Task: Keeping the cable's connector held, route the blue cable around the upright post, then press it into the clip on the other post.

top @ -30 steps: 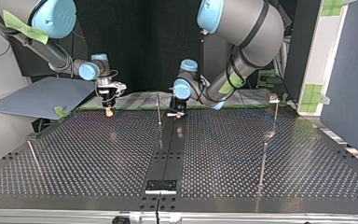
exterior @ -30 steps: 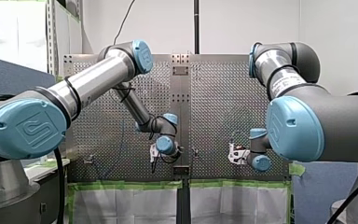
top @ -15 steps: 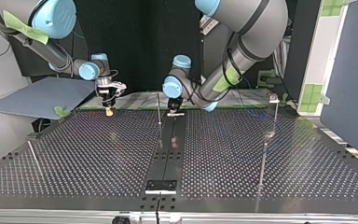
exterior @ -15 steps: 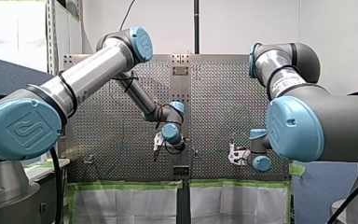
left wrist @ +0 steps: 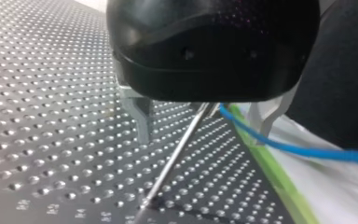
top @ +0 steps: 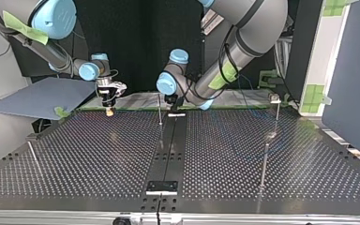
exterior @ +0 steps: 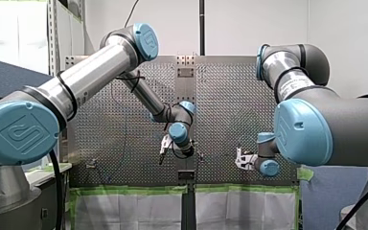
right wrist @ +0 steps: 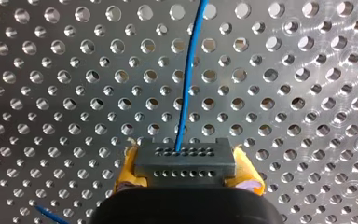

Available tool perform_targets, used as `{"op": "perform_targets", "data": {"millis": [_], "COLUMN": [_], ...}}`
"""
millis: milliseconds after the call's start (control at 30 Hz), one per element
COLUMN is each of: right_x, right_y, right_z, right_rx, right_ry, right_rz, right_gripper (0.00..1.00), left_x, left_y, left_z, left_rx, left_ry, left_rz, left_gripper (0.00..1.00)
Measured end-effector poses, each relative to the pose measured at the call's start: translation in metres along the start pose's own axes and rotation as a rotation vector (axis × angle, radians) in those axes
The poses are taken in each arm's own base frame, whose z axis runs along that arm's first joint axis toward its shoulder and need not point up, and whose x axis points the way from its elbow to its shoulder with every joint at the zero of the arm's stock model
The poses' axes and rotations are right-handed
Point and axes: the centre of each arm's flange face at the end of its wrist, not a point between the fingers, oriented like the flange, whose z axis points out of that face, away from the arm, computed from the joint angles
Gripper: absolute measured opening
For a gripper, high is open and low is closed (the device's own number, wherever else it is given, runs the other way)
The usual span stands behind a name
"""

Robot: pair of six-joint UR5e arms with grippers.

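Note:
My right gripper (right wrist: pixel 184 157) has its yellow pads shut on the grey connector (right wrist: pixel 184 169), and the blue cable (right wrist: pixel 182 93) runs out of it over the perforated table. In the top view this gripper (top: pixel 108 111) hangs at the back left. My left gripper (left wrist: pixel 202 140) stands open with a thin upright post (left wrist: pixel 175 156) just beyond its metal fingers (left wrist: pixel 142 123). The blue cable (left wrist: pixel 298 150) passes close by one of those fingers. In the top view my left gripper (top: pixel 174 108) is beside the centre post (top: pixel 160 110). A post with a clip (top: pixel 275 99) stands at the back right.
Two more thin posts stand on the table, one at the top view's right front (top: pixel 264 164) and one at its left front (top: pixel 33 157). A black strip (top: pixel 168 150) runs down the table's middle. Green tape (left wrist: pixel 270 172) marks the back edge.
My left arm has swung its gripper towards the top view's left, up to the centre post, which now stands just beyond its fingers. My right gripper has stayed put with the connector.

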Motion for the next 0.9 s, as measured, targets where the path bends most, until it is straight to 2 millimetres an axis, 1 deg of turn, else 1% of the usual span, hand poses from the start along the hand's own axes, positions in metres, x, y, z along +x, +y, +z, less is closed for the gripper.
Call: {"op": "perform_targets", "data": {"millis": [267, 667, 767, 900], "right_x": [-0.001, -0.002, -0.003, -0.003], "right_y": [0.000, 0.000, 0.001, 0.001], "right_z": [-0.001, -0.001, -0.001, -0.002], "right_rx": [0.000, -0.001, -0.002, -0.001], "right_ry": [-0.005, -0.009, -0.012, -0.013], "right_rz": [0.002, 0.003, 0.004, 0.004], "right_gripper": [0.00, 0.00, 0.00, 0.00], "left_x": [0.003, 0.005, 0.009, 0.019], "left_y": [-0.005, -0.037, -0.042, -0.043], "left_z": [-0.005, -0.016, -0.020, -0.023], "left_rx": [0.011, 0.062, 0.063, 0.055], "left_ry": [0.026, -0.008, -0.012, -0.015], "left_rz": [0.004, -0.040, -0.056, -0.068], "left_gripper": [1.00, 1.00, 1.00, 1.00]}}
